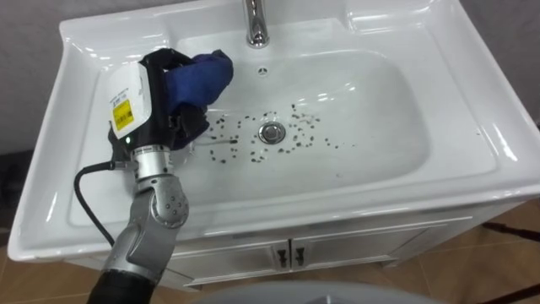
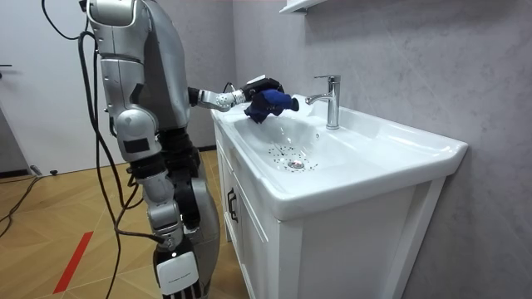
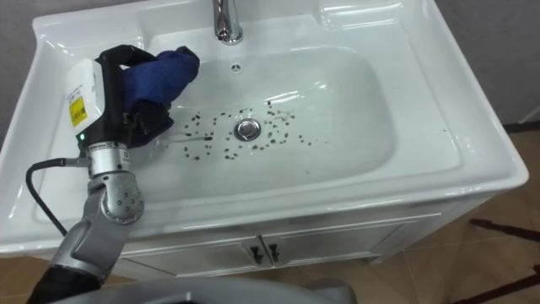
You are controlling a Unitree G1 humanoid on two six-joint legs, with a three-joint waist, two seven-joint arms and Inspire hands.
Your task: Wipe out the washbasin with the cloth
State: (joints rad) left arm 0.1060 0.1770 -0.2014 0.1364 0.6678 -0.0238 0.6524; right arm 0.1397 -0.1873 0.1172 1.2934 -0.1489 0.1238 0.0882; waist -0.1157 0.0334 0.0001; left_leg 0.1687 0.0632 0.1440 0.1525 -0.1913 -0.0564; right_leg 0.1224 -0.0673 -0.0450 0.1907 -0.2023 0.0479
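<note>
In the left eye view, the left robot hand (image 1: 160, 97) has its fingers curled tight round a bunched blue cloth (image 1: 201, 74), which sticks out past the fingertips toward the faucet (image 1: 256, 25). The basin (image 1: 380, 110) opens ahead of and to the right of the robot hand. Dark specks (image 1: 300, 139) lie scattered round the drain (image 1: 272, 132), the nearest just beyond the fingers and the farthest on the other side of the drain. The white counter (image 1: 472, 80) rims the bowl.

In the room view, the robot stands at the front of the vanity with its left arm stretched over the near edge. Robot hand and cloth appear to hang above the bowl, not pressed to it.

The right eye view shows the same grip, with the cloth wad on the faucet side of the robot hand and the specks off to its right.

To wipe well, the robot hand should probably come down until the cloth, not the fingers, meets the porcelain. It can then sweep away from itself across the specks toward and past the drain in overlapping strokes. The grip should stay firm so the wad does not slip out.
</note>
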